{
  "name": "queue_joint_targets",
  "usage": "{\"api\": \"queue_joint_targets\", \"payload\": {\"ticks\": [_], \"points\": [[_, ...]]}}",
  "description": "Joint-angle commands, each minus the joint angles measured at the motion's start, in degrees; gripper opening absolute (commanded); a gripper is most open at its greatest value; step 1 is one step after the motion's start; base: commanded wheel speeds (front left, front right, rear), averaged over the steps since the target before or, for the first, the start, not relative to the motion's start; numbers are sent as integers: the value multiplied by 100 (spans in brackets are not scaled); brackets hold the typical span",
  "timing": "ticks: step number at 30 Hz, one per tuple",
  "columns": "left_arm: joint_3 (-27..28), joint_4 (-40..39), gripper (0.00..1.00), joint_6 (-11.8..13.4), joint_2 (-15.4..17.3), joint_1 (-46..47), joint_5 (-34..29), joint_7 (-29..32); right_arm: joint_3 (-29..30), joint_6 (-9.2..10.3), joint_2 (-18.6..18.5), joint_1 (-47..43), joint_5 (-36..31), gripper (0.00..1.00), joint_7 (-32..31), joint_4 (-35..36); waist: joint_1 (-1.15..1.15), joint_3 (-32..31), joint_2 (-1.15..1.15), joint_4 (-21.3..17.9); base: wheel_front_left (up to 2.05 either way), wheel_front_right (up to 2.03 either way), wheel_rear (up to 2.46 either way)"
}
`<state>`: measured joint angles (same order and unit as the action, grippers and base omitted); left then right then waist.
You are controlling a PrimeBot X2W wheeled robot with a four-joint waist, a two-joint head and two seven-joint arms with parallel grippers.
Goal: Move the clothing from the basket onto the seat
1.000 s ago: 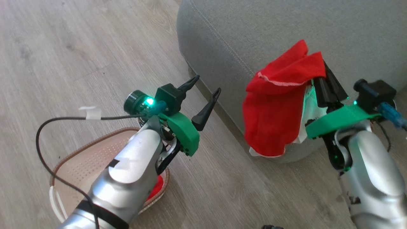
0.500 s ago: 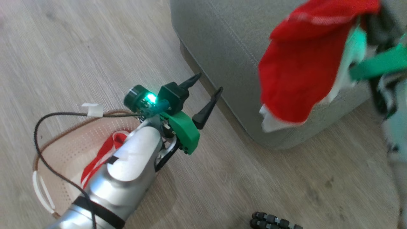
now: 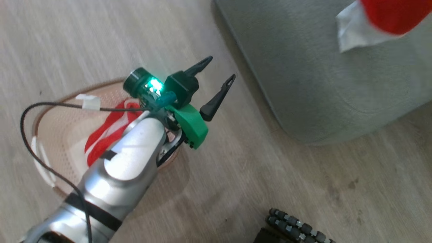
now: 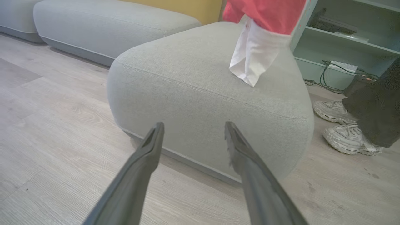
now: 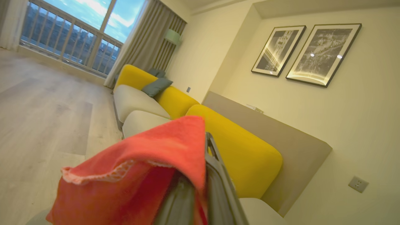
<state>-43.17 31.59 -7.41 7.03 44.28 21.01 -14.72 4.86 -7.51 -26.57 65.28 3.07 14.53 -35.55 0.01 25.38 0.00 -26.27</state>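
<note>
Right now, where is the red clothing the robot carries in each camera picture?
Head view: red clothing at top right corner.
Left wrist view: top, right of centre.
Right wrist view: lower left, draped over the jaws.
Shared landmark, head and left wrist: the seat beneath it.

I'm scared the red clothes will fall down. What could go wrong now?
The clothing is draped over the right pincer, so it might cling when the pincer opens. It hangs above the seat near a rounded side, so it could slide off to the floor. A person's shoes stand close beside the seat, so a wide swing could bump them.
</note>
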Motion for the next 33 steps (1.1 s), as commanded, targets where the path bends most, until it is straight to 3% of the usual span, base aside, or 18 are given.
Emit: {"api": "queue_joint_targets", "payload": {"ticks": [1, 8, 14, 19, 24, 25, 26, 27, 33], "points": [[94, -245, 100, -7, 80, 270, -59, -28, 143, 2, -241, 299, -82, 0, -61, 64, -1, 341, 0, 323, 0, 0, 0], [-156, -522, 100, -7, 190, 483, -57, -28, 1571, 2, -753, 1103, -636, 0, -557, -556, -1, 953, 0, 888, 0, 0, 0], [-215, -689, 100, -7, 333, 491, -52, -28, 2997, 2, -1120, 1085, -1474, 0, -960, -882, -1, 1319, 0, 1275, 0, 0, 0], [-191, -714, 100, -7, 440, 457, -53, -28, 3817, 2, -550, 584, -1894, 0, -1035, -1230, -1, 1525, 0, 1389, 0, 0, 0], [-156, -695, 100, -8, 461, 442, -46, -28, 4154, 2, 33, 124, -2086, 0, -810, -1571, -1, 1550, 0, 1441, 0, 0, 0], [-146, -688, 100, -8, 458, 438, -42, -28, 4158, 2, 98, 46, -2116, 9, -735, -1648, -1, 1537, 0, 1446, 0, 0, 0], [-136, -677, 100, -8, 454, 431, -37, -28, 4164, 2, 147, -20, -2127, 47, -641, -1729, -1, 1515, 0, 1449, 0, 0, 0], [-120, -667, 100, -8, 446, 421, -30, -28, 4095, 2, 184, -91, -2154, 100, -551, -1840, -1, 1484, 0, 1452, 0, 0, 0], [147, -652, 100, -8, 383, 311, -29, -28, 3340, 2, 151, -296, -1850, 100, -22, -2479, -1, 1213, 0, 1426, 0, 0, 0]]}}
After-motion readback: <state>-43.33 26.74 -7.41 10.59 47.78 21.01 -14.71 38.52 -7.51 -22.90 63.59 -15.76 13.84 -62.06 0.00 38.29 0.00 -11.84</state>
